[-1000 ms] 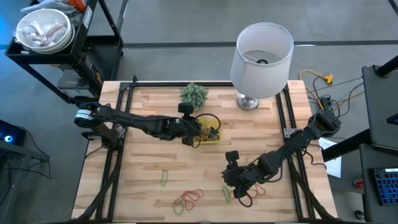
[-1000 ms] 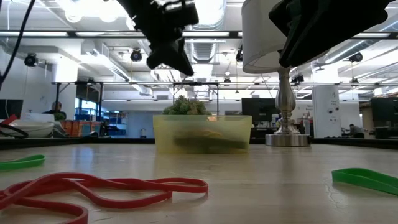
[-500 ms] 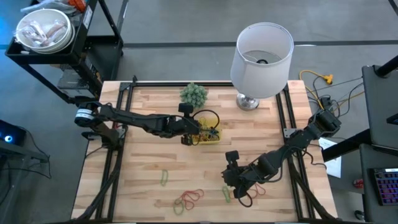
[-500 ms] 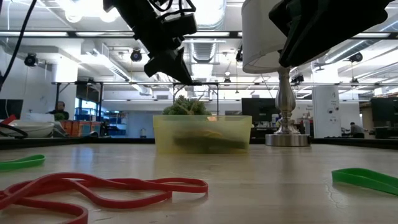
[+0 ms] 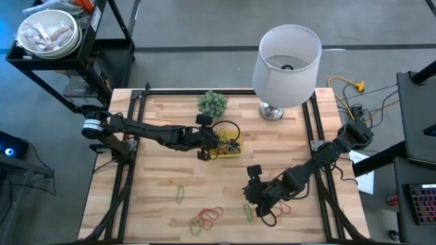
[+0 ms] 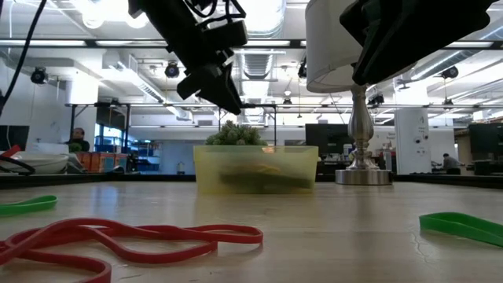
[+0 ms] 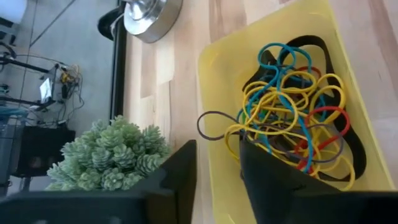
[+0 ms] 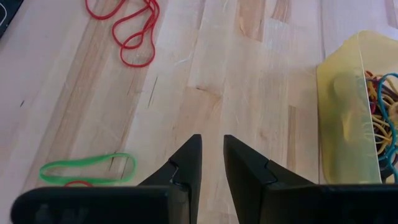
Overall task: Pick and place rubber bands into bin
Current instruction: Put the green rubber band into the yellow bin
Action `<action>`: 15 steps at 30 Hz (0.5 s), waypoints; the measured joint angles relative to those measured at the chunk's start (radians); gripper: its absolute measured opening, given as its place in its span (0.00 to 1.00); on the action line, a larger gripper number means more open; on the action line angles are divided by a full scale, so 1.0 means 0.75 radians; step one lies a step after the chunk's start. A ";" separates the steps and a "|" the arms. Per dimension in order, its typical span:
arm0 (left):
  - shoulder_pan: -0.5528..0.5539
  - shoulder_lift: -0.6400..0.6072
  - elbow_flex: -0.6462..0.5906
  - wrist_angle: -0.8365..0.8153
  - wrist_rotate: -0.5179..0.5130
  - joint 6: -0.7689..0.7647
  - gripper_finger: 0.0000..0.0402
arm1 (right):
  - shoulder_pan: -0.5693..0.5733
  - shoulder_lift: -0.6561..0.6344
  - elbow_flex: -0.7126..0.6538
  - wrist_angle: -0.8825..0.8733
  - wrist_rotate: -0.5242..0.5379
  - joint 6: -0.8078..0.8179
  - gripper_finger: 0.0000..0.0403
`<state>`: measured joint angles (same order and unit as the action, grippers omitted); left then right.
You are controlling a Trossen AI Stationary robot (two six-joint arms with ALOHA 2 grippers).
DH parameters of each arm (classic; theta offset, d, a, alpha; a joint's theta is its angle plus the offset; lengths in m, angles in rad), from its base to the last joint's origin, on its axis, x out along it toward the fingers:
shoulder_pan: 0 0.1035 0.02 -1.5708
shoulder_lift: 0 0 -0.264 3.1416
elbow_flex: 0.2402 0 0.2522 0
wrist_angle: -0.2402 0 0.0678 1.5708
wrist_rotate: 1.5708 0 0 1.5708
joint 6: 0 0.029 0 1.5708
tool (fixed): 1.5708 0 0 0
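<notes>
1. Since a second ago, my left gripper (image 7: 214, 171) has shifted slightly over the bin (image 5: 228, 152); fingers now parted, empty
2. Bin sits mid-table, beside the plant (image 5: 212, 103), holding tangled bands (image 7: 292, 118)
3. Right gripper (image 8: 211, 158) hovers near a green band (image 8: 87, 168); fingers slightly apart, holding nothing
4. Red bands (image 6: 134, 236) lie loose at the table's front

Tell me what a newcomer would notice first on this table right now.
The yellow bin mid-table, stuffed with tangled rubber bands, with the left pincer open just above its rim. Next, the big white lamp at the back edge, and loose red bands near the front by the right pincer.
</notes>
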<state>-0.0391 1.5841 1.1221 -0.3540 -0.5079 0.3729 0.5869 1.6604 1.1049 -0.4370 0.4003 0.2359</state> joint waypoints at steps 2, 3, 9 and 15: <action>-0.001 -0.005 0.000 -0.005 -0.002 -0.006 0.30 | 0.000 0.000 0.000 0.001 0.000 0.000 0.15; -0.006 -0.013 -0.001 -0.015 -0.002 -0.023 0.31 | 0.000 0.000 0.000 0.000 0.000 0.000 0.15; -0.091 -0.085 -0.006 -0.071 -0.031 -0.194 0.32 | 0.000 0.000 -0.026 0.004 0.000 0.039 0.15; -0.248 -0.110 -0.060 0.060 -0.029 -0.248 0.32 | -0.011 0.036 -0.056 0.009 0.003 0.161 0.15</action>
<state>-0.2254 1.5014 1.0771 -0.3091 -0.5293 0.1867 0.5788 1.6870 1.0630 -0.4300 0.4029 0.3569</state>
